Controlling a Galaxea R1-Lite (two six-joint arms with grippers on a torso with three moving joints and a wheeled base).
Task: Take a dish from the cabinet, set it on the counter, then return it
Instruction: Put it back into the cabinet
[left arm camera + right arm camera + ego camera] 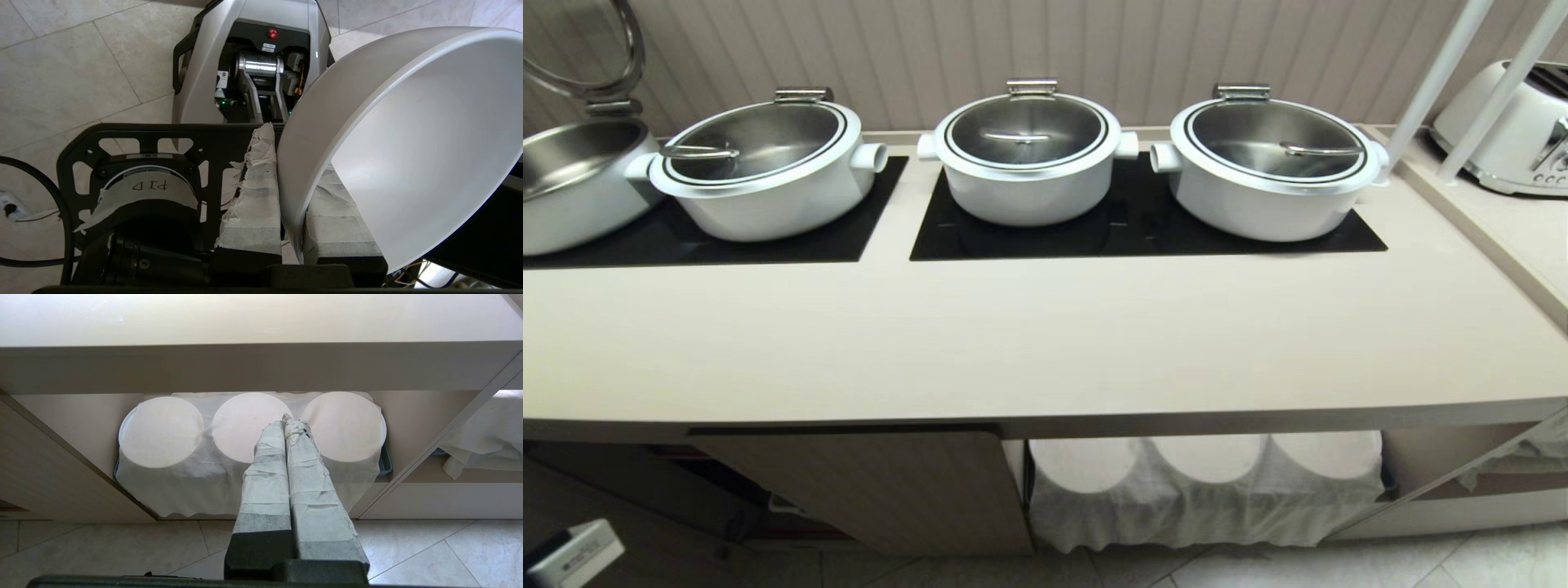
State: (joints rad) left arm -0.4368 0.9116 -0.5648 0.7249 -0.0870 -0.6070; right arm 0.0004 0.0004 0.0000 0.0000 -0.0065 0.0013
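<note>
1. The counter (1045, 343) is carrying three lidded pots (1029, 159) on hob panels (1147, 224).
2. Only the left wrist view is showing the dish (408, 155): the left gripper (292, 192) is pinching its rim, above floor tiles (61, 73).
3. The right gripper (286, 428), fingers pressed together and holding nothing, is facing the cabinet (73, 465) below the counter.

On the counter (1045, 343) stand three lidded white pots (1029, 155) and a fourth, open pot (572, 184) at the left edge. Two black hob panels (1143, 233) are set into it. One toaster (1515, 131) sits at the far right. Under the counter, three round white stacks (249, 426) lie beneath one cloth (196, 486). One white bowl (408, 155) shows in the left wrist view.
</note>
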